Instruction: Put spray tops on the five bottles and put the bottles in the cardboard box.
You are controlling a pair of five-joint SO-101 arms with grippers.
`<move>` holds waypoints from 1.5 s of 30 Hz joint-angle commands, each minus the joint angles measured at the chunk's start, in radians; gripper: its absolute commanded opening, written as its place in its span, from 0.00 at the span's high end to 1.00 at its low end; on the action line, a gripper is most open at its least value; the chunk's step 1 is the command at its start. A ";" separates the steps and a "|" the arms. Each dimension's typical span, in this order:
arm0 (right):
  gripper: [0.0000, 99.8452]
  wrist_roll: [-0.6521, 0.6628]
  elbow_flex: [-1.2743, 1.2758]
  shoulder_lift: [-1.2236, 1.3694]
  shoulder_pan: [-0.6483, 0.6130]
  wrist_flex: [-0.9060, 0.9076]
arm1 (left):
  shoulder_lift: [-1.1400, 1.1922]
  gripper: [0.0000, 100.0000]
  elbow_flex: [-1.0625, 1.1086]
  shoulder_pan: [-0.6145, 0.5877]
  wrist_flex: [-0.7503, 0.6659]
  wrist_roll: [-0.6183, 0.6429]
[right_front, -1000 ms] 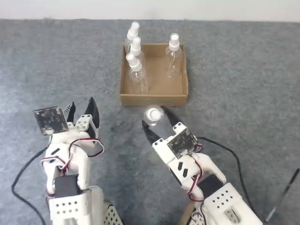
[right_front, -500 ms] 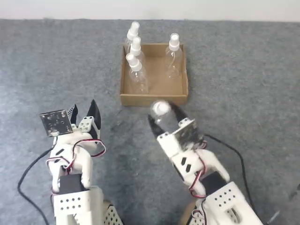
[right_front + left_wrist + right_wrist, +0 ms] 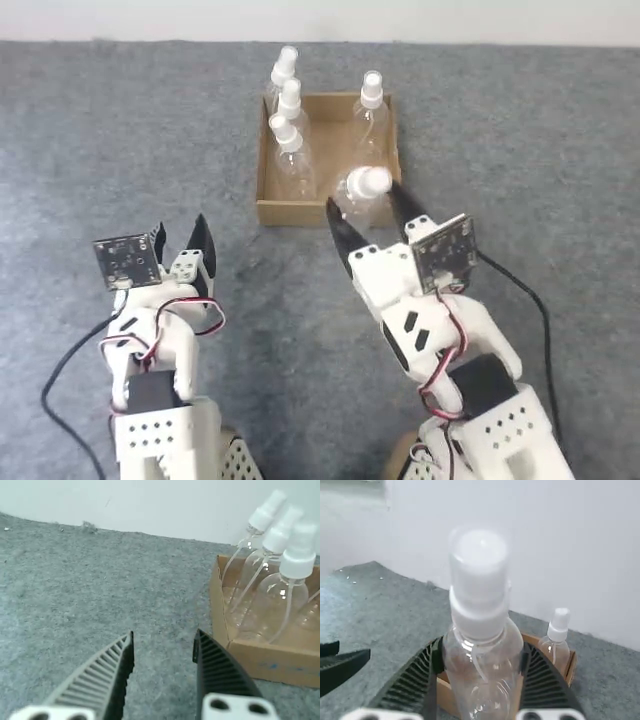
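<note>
**Holding a capped bottle at the box's near wall**

Clamped between both black ribbed fingers, the right pincer [image 3: 362,200] [image 3: 481,650] holds a clear plastic bottle with a white spray top [image 3: 366,183] [image 3: 480,630]. The fingers press on the bottle's shoulders and it stands upright, cap uppermost. In the high view the bottle lies over the near wall of the shallow brown cardboard box [image 3: 300,212] [image 3: 260,655], towards that wall's right end. Whether it touches the box cannot be told.

Inside the box stand four more capped clear bottles. Three [image 3: 290,140] [image 3: 280,595] form a row along the left wall, and one [image 3: 370,115] [image 3: 556,640] stands alone at the far right corner.

The left pincer [image 3: 178,228] [image 3: 164,640] sits well apart from the box, near and to the left of it, over the grey carpeted table [image 3: 520,150]. Its fingers are spread with a plain gap between them and nothing in it.
</note>
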 commanded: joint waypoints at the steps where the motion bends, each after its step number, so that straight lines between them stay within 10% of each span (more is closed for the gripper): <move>1: 0.94 0.011 -0.152 0.151 0.015 0.004 | -0.012 0.82 -0.007 -0.002 -0.029 -0.014; 21: 0.94 0.009 -0.310 0.871 0.170 -0.498 | -0.012 0.82 -0.007 -0.002 -0.029 -0.015; 45: 0.94 0.008 -0.308 1.112 0.174 -0.615 | -0.012 0.82 -0.005 -0.002 -0.029 -0.015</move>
